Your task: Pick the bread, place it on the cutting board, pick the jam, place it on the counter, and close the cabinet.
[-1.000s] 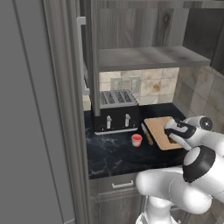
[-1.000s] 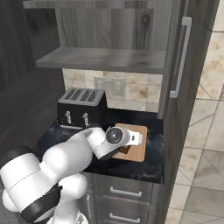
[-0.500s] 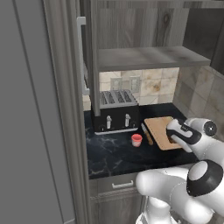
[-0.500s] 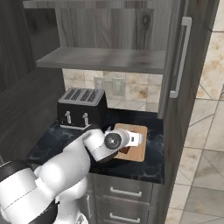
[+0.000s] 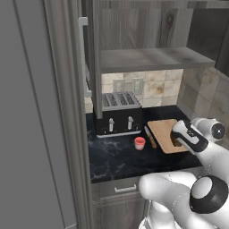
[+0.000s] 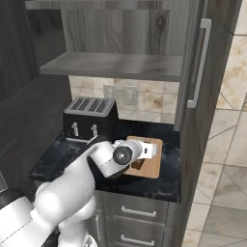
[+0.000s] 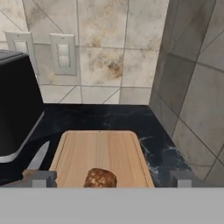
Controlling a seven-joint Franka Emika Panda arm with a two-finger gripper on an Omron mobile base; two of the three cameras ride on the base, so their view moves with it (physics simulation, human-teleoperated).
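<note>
**Bread on the board, jam already on the counter, doors open**

From the left base view, the jam (image 5: pixel 139 143) sat on the counter (image 5: pixel 116 156) between the toaster (image 5: pixel 118 118) and the board (image 5: pixel 166 135), with a knife (image 5: pixel 150 137) lying beside the board's left edge. The gripper (image 5: pixel 179 139) hung low over the board. The cabinet (image 5: pixel 152 58) stood open, its left door edge-on above the toaster.

From the right base view, the bread (image 6: pixel 138 164) rested on the board (image 6: pixel 150 164), partly behind the arm's wrist. The right door (image 6: pixel 193 62) was swung out, its handle (image 6: pixel 199 62) facing the room.

In the hand view, the bread (image 7: pixel 100 178) lay on the board's (image 7: pixel 100 153) near end, between the fingertips (image 7: pixel 40 178), which stood wide apart and clear of it. How high the tips sat above the board was hard to judge.

The risk I saw: if the hand drew back low, a fingertip could nudge the loaf off the board. Reaching up for the doors, the arm's elbow might also clip the jam or toaster.
</note>
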